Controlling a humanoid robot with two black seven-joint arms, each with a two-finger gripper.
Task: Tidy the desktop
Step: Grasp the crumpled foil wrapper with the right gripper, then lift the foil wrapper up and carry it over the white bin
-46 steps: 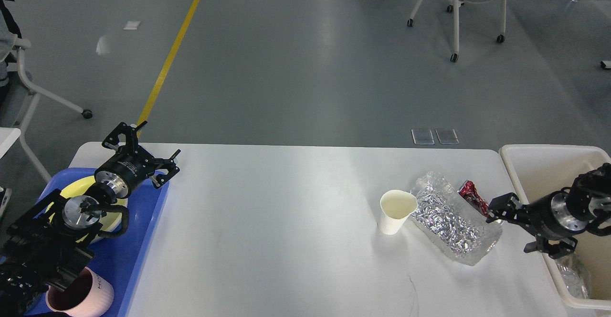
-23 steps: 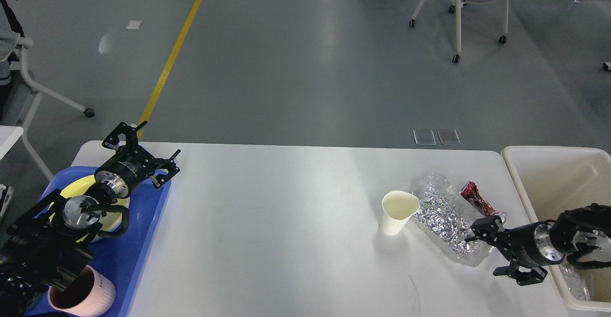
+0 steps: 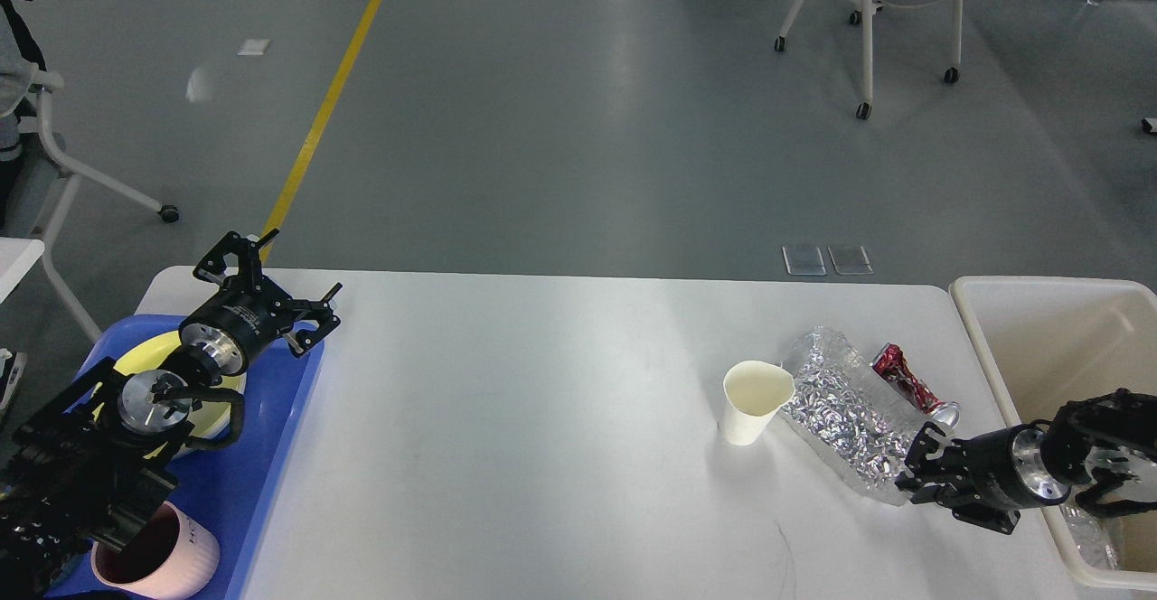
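Observation:
The white desktop (image 3: 542, 419) carries a white paper cup (image 3: 755, 401), a crinkled silver foil bag (image 3: 841, 401) and a crushed red can (image 3: 908, 383) at its right side. My right gripper (image 3: 917, 473) comes in from the right, low over the table. Its jaws are narrowed on the near right end of the foil bag. My left gripper (image 3: 271, 285) is open and empty, held above the far corner of a blue tray (image 3: 271, 455) at the table's left end.
A cream-white bin (image 3: 994, 311) stands off the right edge with clear plastic (image 3: 1085, 528) inside. The blue tray holds a yellow bowl (image 3: 154, 347) and a pink cup (image 3: 176, 555). Wheeled chairs stand on the floor beyond the table.
My right gripper dropped from beside the red can toward me to the foil bag's near end, and its jaws closed in there. The left arm has not moved.

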